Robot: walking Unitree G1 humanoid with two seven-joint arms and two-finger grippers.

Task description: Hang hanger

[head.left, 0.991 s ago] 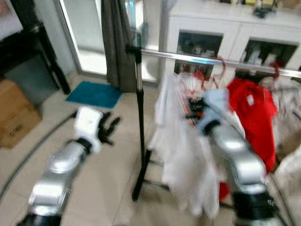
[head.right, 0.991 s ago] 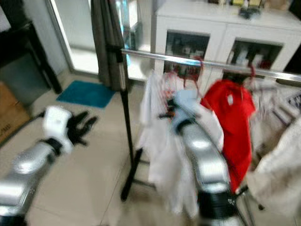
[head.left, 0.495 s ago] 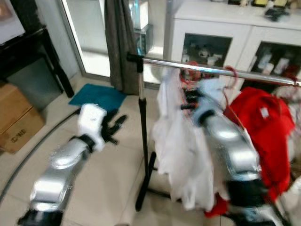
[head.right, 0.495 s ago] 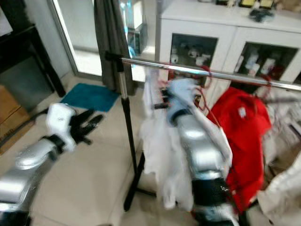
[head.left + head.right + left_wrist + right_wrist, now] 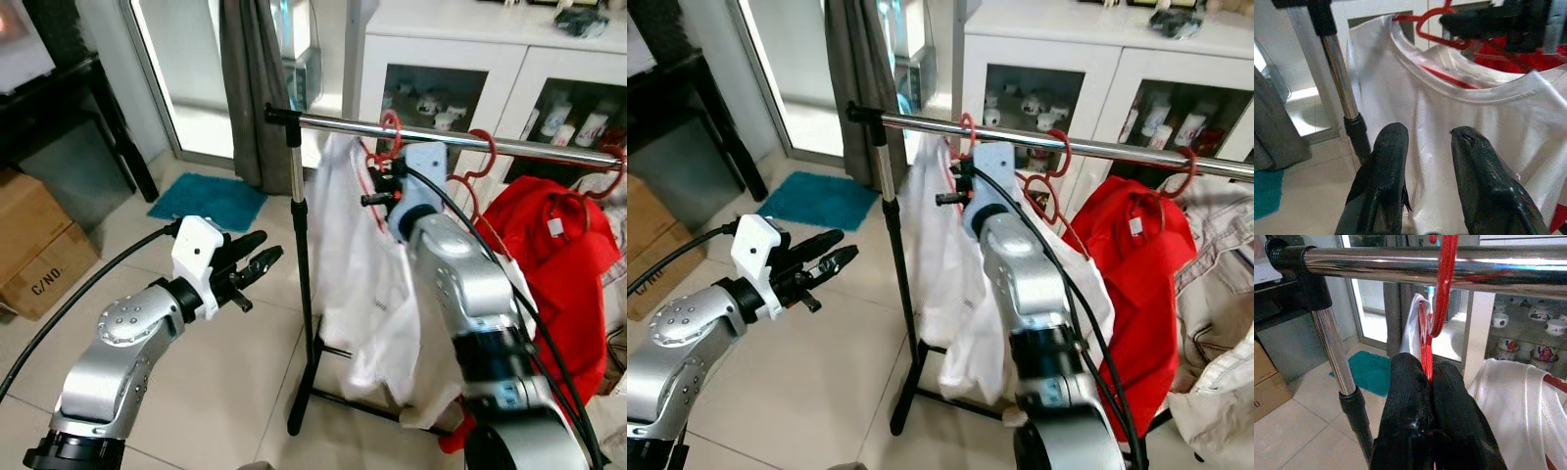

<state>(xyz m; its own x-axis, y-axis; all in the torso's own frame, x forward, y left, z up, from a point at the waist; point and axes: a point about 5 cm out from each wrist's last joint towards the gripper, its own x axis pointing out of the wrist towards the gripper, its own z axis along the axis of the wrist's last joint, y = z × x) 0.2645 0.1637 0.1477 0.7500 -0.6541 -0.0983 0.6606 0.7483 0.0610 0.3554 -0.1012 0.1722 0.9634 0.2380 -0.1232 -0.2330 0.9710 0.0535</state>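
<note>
Gripping a red hanger point(image 5: 1426, 345) just below its hook, the right gripper point(image 5: 1429, 382) is holding up at the rail point(image 5: 460, 140), fingers pinched tight on the red wire. The hook is curling over the chrome rail near its left end, close to the black joint on the upright pole point(image 5: 300, 284); whether it is bearing on the rail I cannot tell. A white shirt point(image 5: 362, 274) is hanging from this hanger, draping down behind the right arm. Farther along the rail, more red hooks and a red garment point(image 5: 549, 264) are hanging.

The left gripper point(image 5: 253, 266) is hovering in the air left of the pole, apart from it, fingers spread narrowly and holding nothing, pointing toward the shirt. In the left wrist view its fingers point(image 5: 1386, 166) are below the shirt's collar.

A white cabinet point(image 5: 490, 69) is standing behind the rail, a teal mat point(image 5: 208, 199) is lying on the tiled floor, and a cardboard box point(image 5: 39, 245) is sitting at far left.
</note>
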